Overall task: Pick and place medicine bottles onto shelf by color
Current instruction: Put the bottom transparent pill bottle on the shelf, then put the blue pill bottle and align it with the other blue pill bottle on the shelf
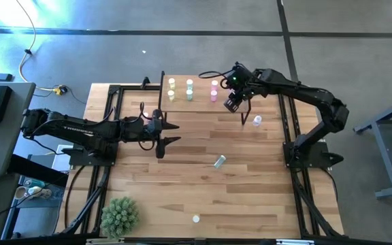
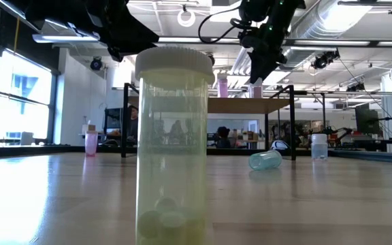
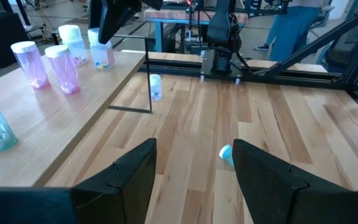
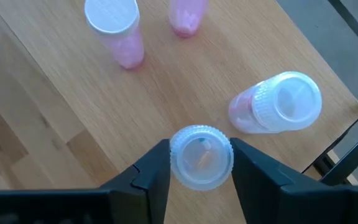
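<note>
The shelf (image 1: pixel 199 102) stands at the table's far middle, with yellow (image 1: pixel 171 83), green (image 1: pixel 189 95) and pink bottles (image 1: pixel 214 85) upright on it. My right gripper (image 1: pixel 233 102) is over the shelf's right end, pointing down, shut on a pale-capped bottle (image 4: pixel 201 157). Pink bottles (image 4: pixel 114 28) stand on the board below it, and another (image 4: pixel 278 109) is close to the board's edge. My left gripper (image 1: pixel 170 133) is open and empty, level above the table just in front of the shelf. My right gripper pinches the bottle's ribbed pale cap (image 4: pixel 178 163) between its two fingers, one on each side. The fingers come from above, pointing down. I see only the cap from above, so I cannot tell whether the bottle's bottom rests on the shelf board.
On the table, a white bottle (image 1: pixel 256 120) stands right of the shelf and a blue-green bottle (image 1: pixel 219 161) lies on its side at mid-table. A yellow bottle (image 1: pixel 196 219) stands near the front edge. A spiky green plant (image 1: pixel 120 216) sits at the front left.
</note>
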### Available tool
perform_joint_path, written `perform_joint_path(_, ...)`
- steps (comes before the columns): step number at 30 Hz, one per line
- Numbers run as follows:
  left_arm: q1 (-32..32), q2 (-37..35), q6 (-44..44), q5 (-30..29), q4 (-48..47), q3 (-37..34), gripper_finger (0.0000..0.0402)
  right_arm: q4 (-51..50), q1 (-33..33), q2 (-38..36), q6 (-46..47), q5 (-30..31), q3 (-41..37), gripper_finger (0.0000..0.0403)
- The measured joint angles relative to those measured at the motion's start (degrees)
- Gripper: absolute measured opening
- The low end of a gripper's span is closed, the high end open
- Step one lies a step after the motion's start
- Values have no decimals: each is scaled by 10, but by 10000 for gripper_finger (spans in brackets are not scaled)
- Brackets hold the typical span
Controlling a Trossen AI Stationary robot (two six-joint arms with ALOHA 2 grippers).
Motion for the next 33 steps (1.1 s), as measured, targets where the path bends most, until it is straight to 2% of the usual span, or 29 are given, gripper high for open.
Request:
perform_joint_path(9, 0, 0, 0, 0, 0, 0, 202, -3, 0, 2, -2, 7, -3, 191)
perform_joint_path(23, 0, 0, 1, -13, -7, 0, 202, -18, 8, -60, 7, -5, -2, 195)
perform_joint_path(33, 0, 0, 0, -39, -56, 0, 202, -98, 81, -80, 22, 6, -5, 195)
